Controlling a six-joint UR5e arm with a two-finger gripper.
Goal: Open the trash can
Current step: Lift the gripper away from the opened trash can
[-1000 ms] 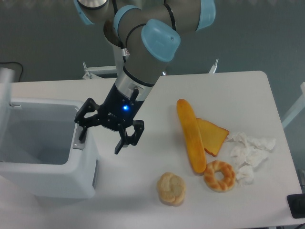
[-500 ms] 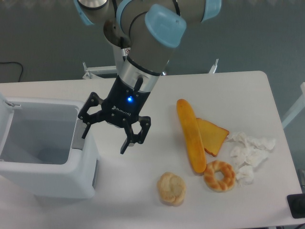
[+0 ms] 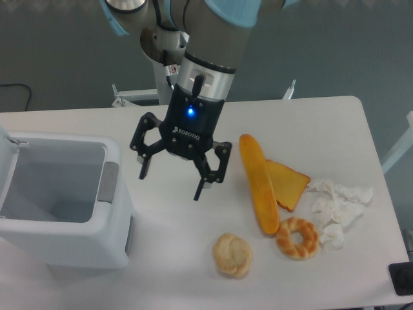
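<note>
The white trash can (image 3: 116, 239) stands at the table's left edge with its lid swung up and back at the far left, so the hollow inside shows. A grey push tab (image 3: 108, 181) sits on its right rim. My gripper (image 3: 173, 185) hangs open over the table just right of the can, apart from it, with nothing between its fingers.
Right of the gripper lie a long bread loaf (image 3: 258, 183), a toast slice (image 3: 288, 184), a ring-shaped pastry (image 3: 297, 237) and a round bun (image 3: 232, 255). Crumpled white paper (image 3: 337, 206) sits near the right edge. A dark object (image 3: 401, 279) is at the bottom right corner.
The gripper has moved right and a little up, away from the can's right rim. The lid has tipped further back to the left. The gripper stays open.
</note>
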